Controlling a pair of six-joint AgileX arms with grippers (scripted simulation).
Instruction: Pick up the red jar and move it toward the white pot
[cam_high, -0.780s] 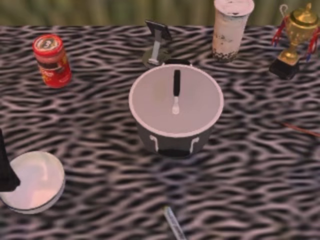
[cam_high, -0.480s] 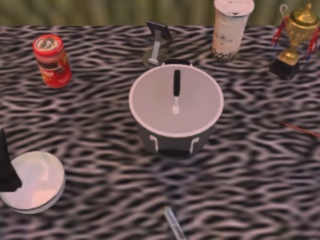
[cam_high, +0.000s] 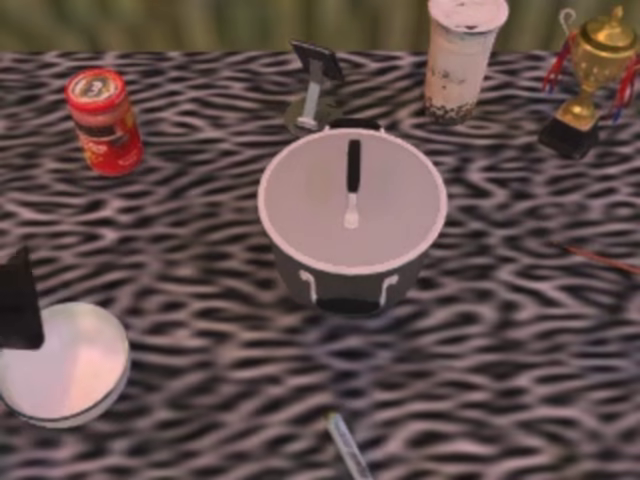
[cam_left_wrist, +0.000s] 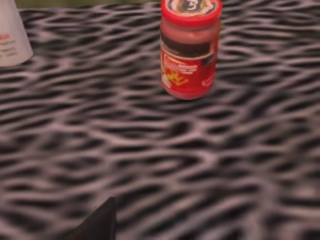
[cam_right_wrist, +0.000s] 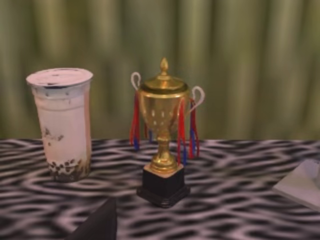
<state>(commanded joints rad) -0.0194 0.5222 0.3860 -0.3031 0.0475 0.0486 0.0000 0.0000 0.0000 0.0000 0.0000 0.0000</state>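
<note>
One jar (cam_high: 103, 121) stands far left, untouched; left gripper (cam_high: 20, 300) width cannot be told; jar should be gripped squarely below the lid

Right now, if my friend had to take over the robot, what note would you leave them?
Left gripper: at the table's left edge, over the white bowl, holding nothing; its fingers can't be made out.
Right gripper: not in the top view, parked.
Red jar: upright at the far left of the table, untouched, straight ahead in the left wrist view.
White pot: mid-table, lid on.
Done: nothing picked up yet.
Left: reach the jar, grip it, lift it, carry it right toward the pot.
</note>
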